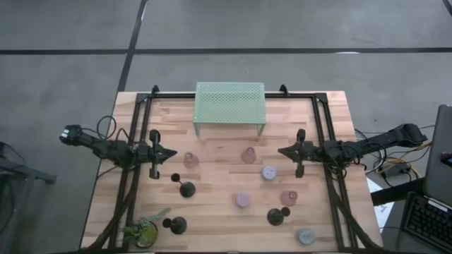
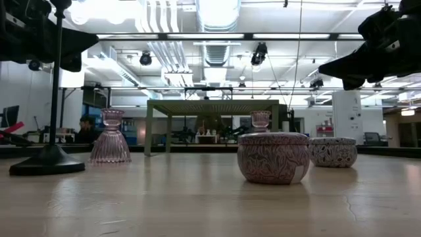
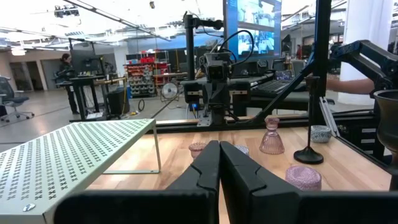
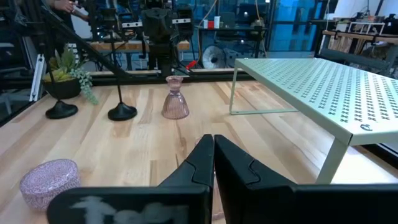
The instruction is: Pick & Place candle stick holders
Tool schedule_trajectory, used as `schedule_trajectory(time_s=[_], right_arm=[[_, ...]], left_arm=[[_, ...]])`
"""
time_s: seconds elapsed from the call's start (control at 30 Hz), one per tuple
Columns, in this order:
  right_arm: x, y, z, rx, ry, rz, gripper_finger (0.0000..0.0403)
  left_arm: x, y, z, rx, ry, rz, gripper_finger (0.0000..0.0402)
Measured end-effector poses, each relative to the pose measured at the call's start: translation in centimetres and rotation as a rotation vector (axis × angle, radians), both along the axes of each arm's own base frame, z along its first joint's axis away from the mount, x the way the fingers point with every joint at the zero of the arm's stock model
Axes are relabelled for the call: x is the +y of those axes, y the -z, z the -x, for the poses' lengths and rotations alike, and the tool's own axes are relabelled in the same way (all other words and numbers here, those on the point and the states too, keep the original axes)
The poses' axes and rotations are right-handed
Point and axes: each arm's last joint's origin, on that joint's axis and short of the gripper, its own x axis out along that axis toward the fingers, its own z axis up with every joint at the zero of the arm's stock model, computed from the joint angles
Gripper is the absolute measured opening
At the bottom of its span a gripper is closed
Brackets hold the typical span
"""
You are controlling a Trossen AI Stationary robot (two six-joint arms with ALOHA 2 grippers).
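Three black stemmed holders stand on their round bases on the wooden table (image 1: 185, 188) (image 1: 176, 225) (image 1: 276, 216). Three pinkish cups stand upright (image 1: 191, 161) (image 1: 248, 155) (image 1: 288, 197). Three squat pucks rest flat: lilac (image 1: 269, 173), pink (image 1: 242, 200), grey (image 1: 306, 236). My left gripper (image 1: 174, 153) hovers shut and empty above the table's left side, pointing right; it also shows in its wrist view (image 3: 219, 157). My right gripper (image 1: 280, 151) hovers shut and empty on the right side, pointing left (image 4: 213, 148).
A pale green mesh rack (image 1: 229, 106) stands at the table's far middle. A small green potted plant (image 1: 145, 229) sits at the near left corner. Black frame rails (image 1: 134, 141) run along both sides of the table. A person shows in the room beyond (image 2: 85, 126).
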Motion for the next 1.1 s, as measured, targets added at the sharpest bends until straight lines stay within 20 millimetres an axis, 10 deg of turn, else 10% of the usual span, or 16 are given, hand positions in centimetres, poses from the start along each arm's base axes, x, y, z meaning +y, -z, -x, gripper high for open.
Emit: schedule_trajectory(time_s=[1.1], right_arm=[[0.03,-0.01,0.00,0.019,-0.018,0.133,0.0008]], left_arm=[[0.00,0.00,0.00,0.000,0.000,0.000,0.0014]])
